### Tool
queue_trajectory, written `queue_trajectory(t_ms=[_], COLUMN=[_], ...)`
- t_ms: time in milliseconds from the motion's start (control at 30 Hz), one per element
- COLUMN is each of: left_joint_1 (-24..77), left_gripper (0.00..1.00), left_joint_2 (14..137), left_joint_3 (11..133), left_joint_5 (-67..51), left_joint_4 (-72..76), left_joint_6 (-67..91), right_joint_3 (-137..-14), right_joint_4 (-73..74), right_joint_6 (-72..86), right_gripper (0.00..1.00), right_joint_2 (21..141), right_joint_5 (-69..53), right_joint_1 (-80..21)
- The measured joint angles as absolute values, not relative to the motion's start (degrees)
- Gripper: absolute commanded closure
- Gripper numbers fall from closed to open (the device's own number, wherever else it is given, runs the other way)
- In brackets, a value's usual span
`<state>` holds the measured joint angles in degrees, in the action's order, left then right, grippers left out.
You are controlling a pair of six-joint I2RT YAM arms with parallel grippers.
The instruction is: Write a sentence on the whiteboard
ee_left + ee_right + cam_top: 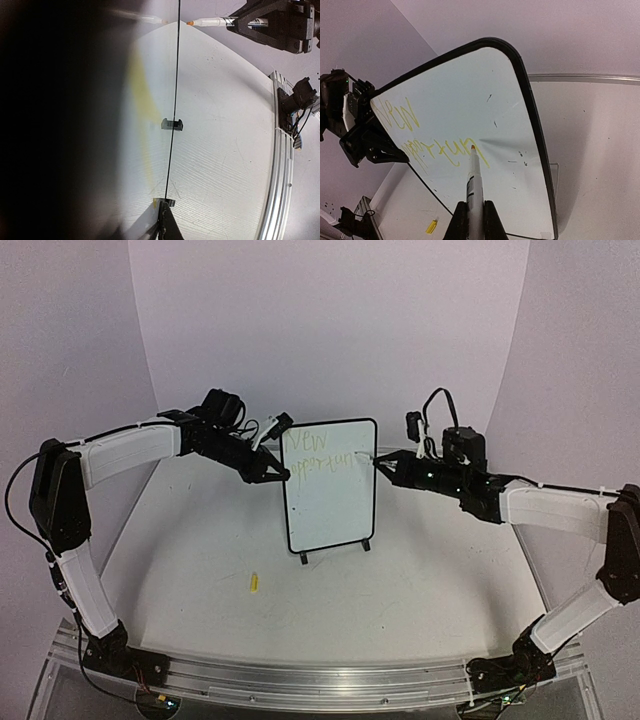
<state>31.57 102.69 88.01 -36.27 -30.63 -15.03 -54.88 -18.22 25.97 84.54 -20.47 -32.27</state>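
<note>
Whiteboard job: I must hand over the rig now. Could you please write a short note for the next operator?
Left hand: shut on the whiteboard at its left edge, steadying it upright on the table.
Right hand: shut on the marker, tip on the board.
Done: yellow writing, two lines; the second ends at the tip.
Left: the last word looks unfinished, so finish the sentence. The yellow cap lies in front of the board.
</note>
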Motion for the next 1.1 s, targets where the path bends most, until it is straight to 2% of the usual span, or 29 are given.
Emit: queue_trajectory(t_ms=[533,1100], left_joint_1=[31.51,31.53], left_gripper=[1.00,1.00], left_joint_2=[102.69,102.69], left_joint_3=[88.01,88.01], left_joint_5=[-36.27,-36.27], left_joint_4=[-30.94,-30.94], left_joint_6=[-14.50,-14.30], right_joint_3=[-56.43,-52.08], right_joint_4=[-18.39,-20.23], right_joint_6=[27.06,28.77], right_gripper=[1.00,1.00], right_joint_2=[87.31,86.64], right_joint_5=[-19.07,-20.26], right_joint_1=[-32.29,-32.29])
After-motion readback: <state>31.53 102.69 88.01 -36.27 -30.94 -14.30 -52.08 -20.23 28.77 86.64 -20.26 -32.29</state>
